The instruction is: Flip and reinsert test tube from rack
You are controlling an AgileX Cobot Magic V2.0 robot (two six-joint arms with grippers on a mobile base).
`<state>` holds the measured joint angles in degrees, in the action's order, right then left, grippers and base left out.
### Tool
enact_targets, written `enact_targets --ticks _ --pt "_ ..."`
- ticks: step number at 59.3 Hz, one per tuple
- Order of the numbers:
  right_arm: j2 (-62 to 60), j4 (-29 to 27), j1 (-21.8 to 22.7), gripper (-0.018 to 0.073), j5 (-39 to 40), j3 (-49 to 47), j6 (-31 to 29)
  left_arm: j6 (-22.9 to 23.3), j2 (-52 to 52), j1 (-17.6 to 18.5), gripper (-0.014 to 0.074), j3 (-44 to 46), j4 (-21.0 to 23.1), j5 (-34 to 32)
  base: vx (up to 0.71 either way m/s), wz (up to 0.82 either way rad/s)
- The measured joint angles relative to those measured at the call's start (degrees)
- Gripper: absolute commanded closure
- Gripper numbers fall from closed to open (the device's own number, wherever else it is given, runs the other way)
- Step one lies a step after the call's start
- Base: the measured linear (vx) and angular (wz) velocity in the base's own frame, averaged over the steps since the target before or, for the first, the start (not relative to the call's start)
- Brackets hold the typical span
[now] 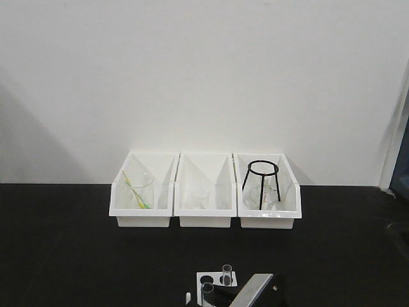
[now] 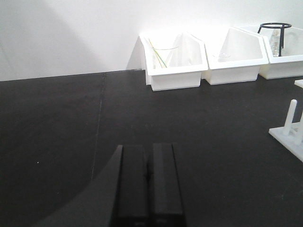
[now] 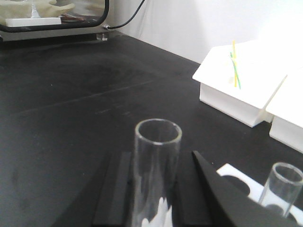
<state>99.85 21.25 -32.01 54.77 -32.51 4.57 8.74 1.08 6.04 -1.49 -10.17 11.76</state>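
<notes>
In the right wrist view a clear test tube (image 3: pixel 156 165) stands upright, open rim up, between the fingers of my right gripper (image 3: pixel 154 189); both black fingers are clear of its sides. A second, look-alike tube (image 3: pixel 283 187) stands in the white rack (image 3: pixel 234 176) to the right. White pegs show through the first tube's lower part. In the front view the rack (image 1: pixel 208 277) sits at the bottom centre with both tubes (image 1: pixel 227 271) (image 1: pixel 208 292) and the right gripper (image 1: pixel 220 299) at it. My left gripper (image 2: pixel 149 149) is shut and empty over the black table, left of the rack's edge (image 2: pixel 284 135).
Three white bins stand in a row against the back wall: the left one (image 1: pixel 142 192) holds a beaker with yellow-green sticks, the middle one (image 1: pixel 204 192) a glass, the right one (image 1: pixel 268 192) a black ring stand. The table (image 1: pixel 77 243) is black.
</notes>
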Motion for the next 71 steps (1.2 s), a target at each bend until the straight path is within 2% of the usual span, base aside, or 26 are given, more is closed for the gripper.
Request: enact_targets --ticks 9,20,25,31,40,48,54,60,71 --pt "-1.7 -1.4 0.0 0.0078 -1.6 0.1 0.3 0.0 0.0 0.0 0.0602 0.0 0.0 0.0 0.0 0.0" --pt "-10.6 -5.0 0.0 0.0073 -4.0 0.1 0.8 0.0 0.0 0.0 0.0602 0.0 0.0 0.0 0.0 0.0" --pt "-16.6 -6.4 0.0 0.0113 -8.4 0.1 0.9 0.0 0.0 0.0 0.0602 0.0 0.0 0.0 0.0 0.0" --pt "-26.2 -9.3 0.0 0.0242 -18.5 0.3 0.9 0.0 0.0 0.0 0.0602 0.0 0.0 0.0 0.0 0.0" --pt "-40.6 -14.8 0.0 0.0574 -39.4 0.5 0.9 0.0 0.0 0.0 0.0602 0.0 0.0 0.0 0.0 0.0" --pt "-53.3 -16.4 0.0 0.0575 -58.4 0.5 0.9 0.0 0.0 0.0 0.0602 0.0 0.0 0.0 0.0 0.0" --pt "-60.0 -16.4 0.0 0.0575 -67.5 0.5 0.9 0.0 0.0 0.0 0.0602 0.0 0.0 0.0 0.0 0.0" --pt "-64.8 -16.1 0.0 0.0574 -72.3 0.5 0.9 0.0 0.0 0.0 0.0602 0.0 0.0 0.0 0.0 0.0" --pt "-69.0 -16.1 0.0 0.0574 -74.5 0.6 0.9 0.0 0.0 0.0 0.0602 0.0 0.0 0.0 0.0 0.0"
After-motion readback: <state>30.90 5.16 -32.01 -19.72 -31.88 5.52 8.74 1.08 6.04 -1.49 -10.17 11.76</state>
